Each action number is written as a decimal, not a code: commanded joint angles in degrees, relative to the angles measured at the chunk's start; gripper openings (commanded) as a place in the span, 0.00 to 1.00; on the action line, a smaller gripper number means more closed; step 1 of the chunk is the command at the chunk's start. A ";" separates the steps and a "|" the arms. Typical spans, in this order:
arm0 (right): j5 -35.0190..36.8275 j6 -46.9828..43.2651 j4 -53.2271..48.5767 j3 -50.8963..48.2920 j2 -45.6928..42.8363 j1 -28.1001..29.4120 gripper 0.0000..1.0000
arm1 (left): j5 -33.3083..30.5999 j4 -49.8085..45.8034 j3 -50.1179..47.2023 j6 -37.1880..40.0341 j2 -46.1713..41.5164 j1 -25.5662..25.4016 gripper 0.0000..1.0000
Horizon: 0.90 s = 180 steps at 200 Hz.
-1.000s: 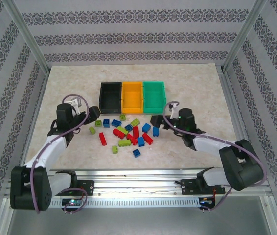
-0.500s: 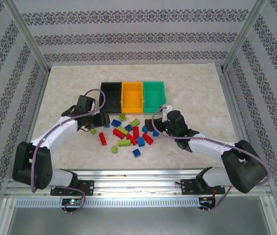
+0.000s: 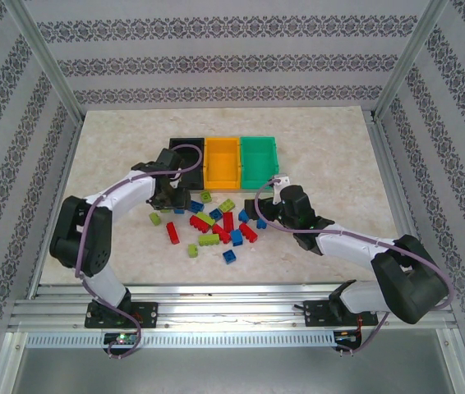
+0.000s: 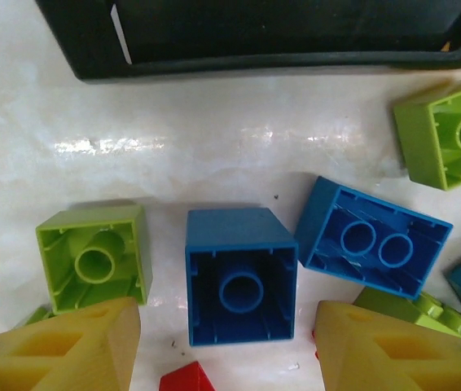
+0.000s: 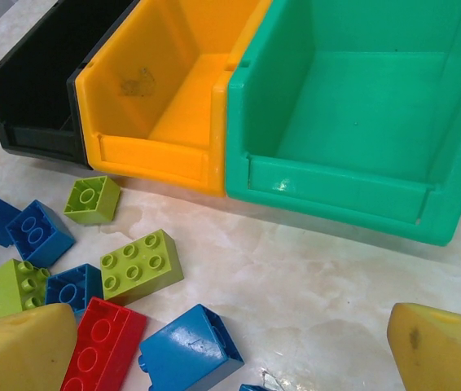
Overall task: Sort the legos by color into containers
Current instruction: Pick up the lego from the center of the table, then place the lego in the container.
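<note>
1. Between the left jaws, spread wide and holding nothing, a blue brick [image 4: 241,277] lies hollow side up on the counter [image 4: 214,155], with the black bin [image 4: 296,61] just beyond.
2. Between the right jaws, also wide and empty, lies a second blue brick [image 5: 190,352]. The orange bin [image 5: 161,159] and green bin [image 5: 336,191] stand side by side beyond.

Marbled table [image 3: 339,164], patterned walls [image 3: 216,61], metal frame [image 3: 43,57].

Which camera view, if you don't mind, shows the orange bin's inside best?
The right wrist view: the orange bin is close, its empty interior and smudged wall plain. The top external view shows it small, between the black bin and green bin.
</note>
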 commanded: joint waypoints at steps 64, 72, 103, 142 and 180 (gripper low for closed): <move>2.07 -1.57 0.63 0.23 -0.45 0.78 0.98 | -2.44 -4.48 5.06 3.18 4.33 -1.29 0.33; 2.08 -1.65 0.63 0.23 -0.49 0.78 0.98 | -2.38 -5.06 5.46 3.25 3.51 -1.30 0.30; 2.50 -2.00 0.57 0.32 -0.27 0.80 0.98 | -2.08 -5.51 7.17 3.03 -1.74 -1.30 0.29; 2.36 -1.98 0.48 0.48 -0.10 0.95 0.98 | -3.71 -6.30 15.45 4.49 -1.18 -1.30 0.28; 2.24 -2.09 0.30 0.58 -0.24 1.00 0.98 | -6.05 -9.53 27.89 6.74 7.25 -0.77 0.38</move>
